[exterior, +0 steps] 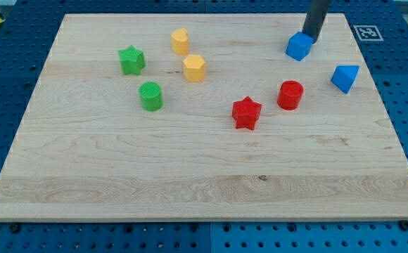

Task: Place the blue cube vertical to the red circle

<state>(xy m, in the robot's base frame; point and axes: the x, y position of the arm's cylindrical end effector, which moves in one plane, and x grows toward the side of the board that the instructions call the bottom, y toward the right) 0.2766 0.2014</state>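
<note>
A pale wooden board with streaky grain lies on blue perforated metal. On the board: two blue plastic blocks, a cube and a triangular one; a red cylinder and red star; a green star and ribbed green cylinder; two yellow blocks. My tip is dark grey.
</note>
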